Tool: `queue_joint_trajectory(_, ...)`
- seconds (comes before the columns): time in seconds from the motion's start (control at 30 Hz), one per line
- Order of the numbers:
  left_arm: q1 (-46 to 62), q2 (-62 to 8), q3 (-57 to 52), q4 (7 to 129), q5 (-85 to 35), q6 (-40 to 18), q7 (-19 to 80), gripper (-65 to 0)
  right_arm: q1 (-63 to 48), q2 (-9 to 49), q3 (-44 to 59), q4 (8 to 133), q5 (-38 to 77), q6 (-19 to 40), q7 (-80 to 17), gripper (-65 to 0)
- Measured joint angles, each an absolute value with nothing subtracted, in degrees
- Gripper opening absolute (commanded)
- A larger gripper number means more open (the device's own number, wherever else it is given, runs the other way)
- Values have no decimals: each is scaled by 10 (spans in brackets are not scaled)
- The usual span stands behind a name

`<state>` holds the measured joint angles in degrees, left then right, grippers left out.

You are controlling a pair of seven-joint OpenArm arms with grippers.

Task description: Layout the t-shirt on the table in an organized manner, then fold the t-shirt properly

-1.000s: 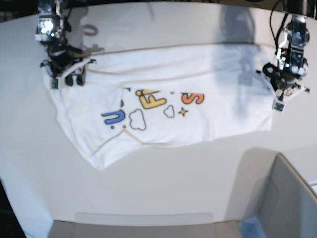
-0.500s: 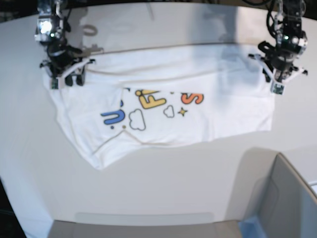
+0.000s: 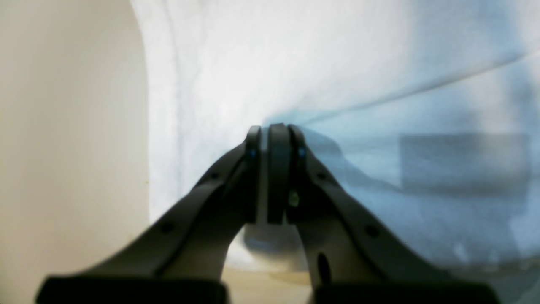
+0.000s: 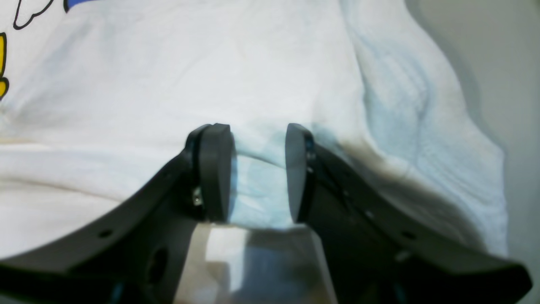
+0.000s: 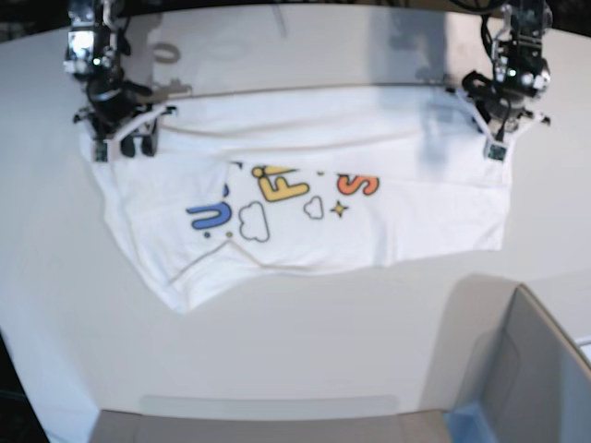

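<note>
White cotton t-shirt [image 5: 305,189] lies creased; left pincer [image 3: 272,128] pinches it, right pincer [image 4: 257,169] gapes empty.

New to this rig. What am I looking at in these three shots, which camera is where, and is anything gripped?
It is a robot with two arms, each ending in a two-fingered pincer. The wide shot is the base camera, looking down on a white table. The other two shots come from cameras on the wrists, looking out along the fingers.

A white t-shirt with coloured letters lies spread on the table. A grey box sits at the near corner.

The left pincer is on the right of the base view, at the shirt's far corner. In its wrist view its fingers are pressed together at the cloth; whether cloth is caught between them is too blurred to tell.

The right pincer is at the other far corner. Its wrist view shows the fingers apart, with cloth showing in the gap.
</note>
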<state>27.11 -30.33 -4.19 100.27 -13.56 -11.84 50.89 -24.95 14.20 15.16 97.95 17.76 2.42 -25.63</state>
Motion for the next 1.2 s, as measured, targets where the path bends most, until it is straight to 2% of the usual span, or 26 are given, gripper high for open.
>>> queue_joint_trajectory(0.27, 320, -305, -46, 1013, -135, -112, 489, -616, -287, 148, 152, 992, 178, 28, -240, -426)
queue_joint_trajectory(0.37, 345, -302, -65, 1051, -132, -116, 517, -614, -310, 161, 152, 1012, 178, 31, -240, -426)
queue_joint_trajectory(0.43, 358, -274, -103, 1088, -135, -118, 559, -613, -319, 159, 153, 1019, 176, 27, -227, -426)
queue_joint_trajectory(0.53, 364, -227, -158, 1124, -135, -120, 565, -613, -316, 159, 152, 1018, 176, 26, -220, -426)
queue_joint_trajectory(0.83, 277, -221, -173, 1129, -134, -121, 607, -613, -287, 159, 153, 1041, 170, 21, -216, -426)
queue_joint_trajectory(1.03, 222, -221, -173, 1127, -131, -121, 633, -613, -196, 158, 150, 1057, 175, 23, -224, -427)
queue_joint_trajectory(1.2, 190, -220, -171, 1128, -133, -121, 661, -613, -60, 152, 133, 1010, 240, 34, -324, -427)
